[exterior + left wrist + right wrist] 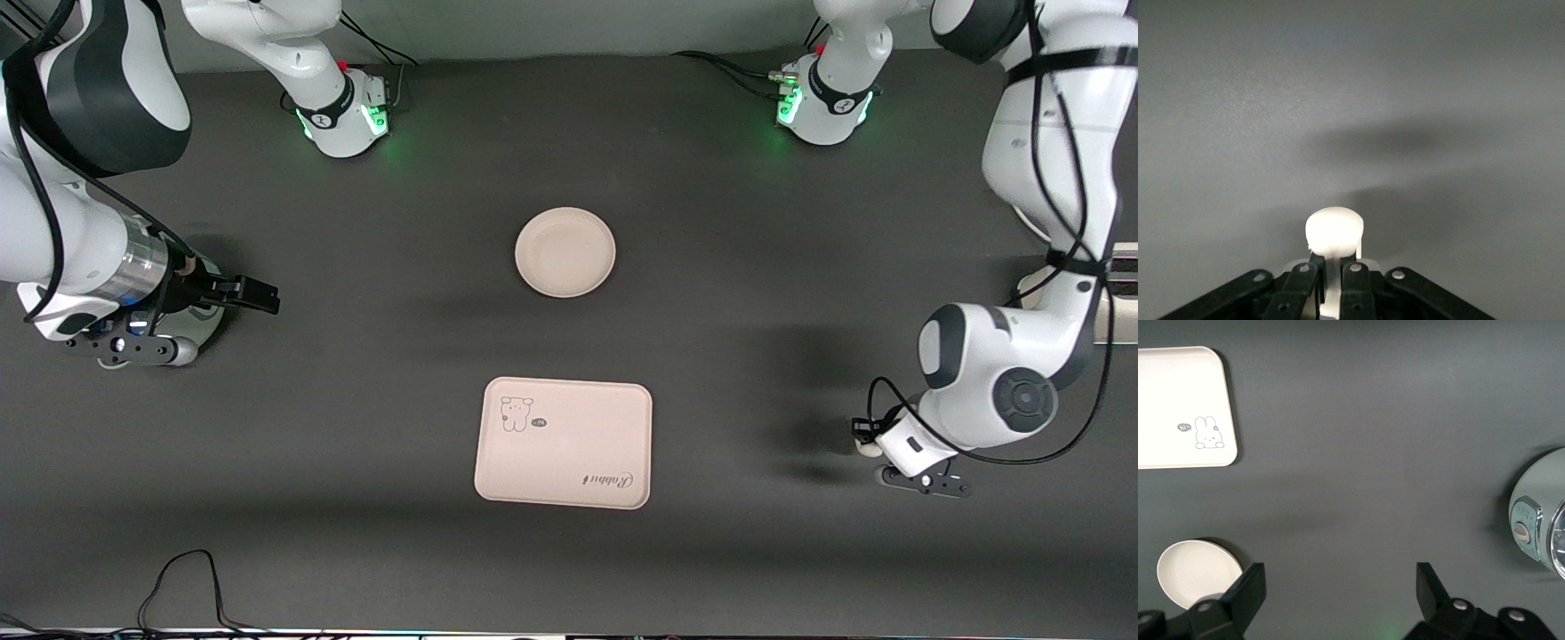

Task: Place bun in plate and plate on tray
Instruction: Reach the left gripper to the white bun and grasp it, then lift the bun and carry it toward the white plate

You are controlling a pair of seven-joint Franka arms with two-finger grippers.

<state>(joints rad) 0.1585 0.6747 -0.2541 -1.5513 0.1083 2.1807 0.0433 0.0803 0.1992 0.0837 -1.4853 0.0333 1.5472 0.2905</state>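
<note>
Nearest the camera lies the tray point(563, 443), mid-worktop, empty; the plate point(564, 252) sits farther back, well apart. Near the worktop's left-arm edge, the left gripper point(1330, 270) is clamped on the bun point(1334, 231), which looks soft and light, needing only gentle pressure. The right gripper point(1338, 597) waits, jaws apart.
</note>
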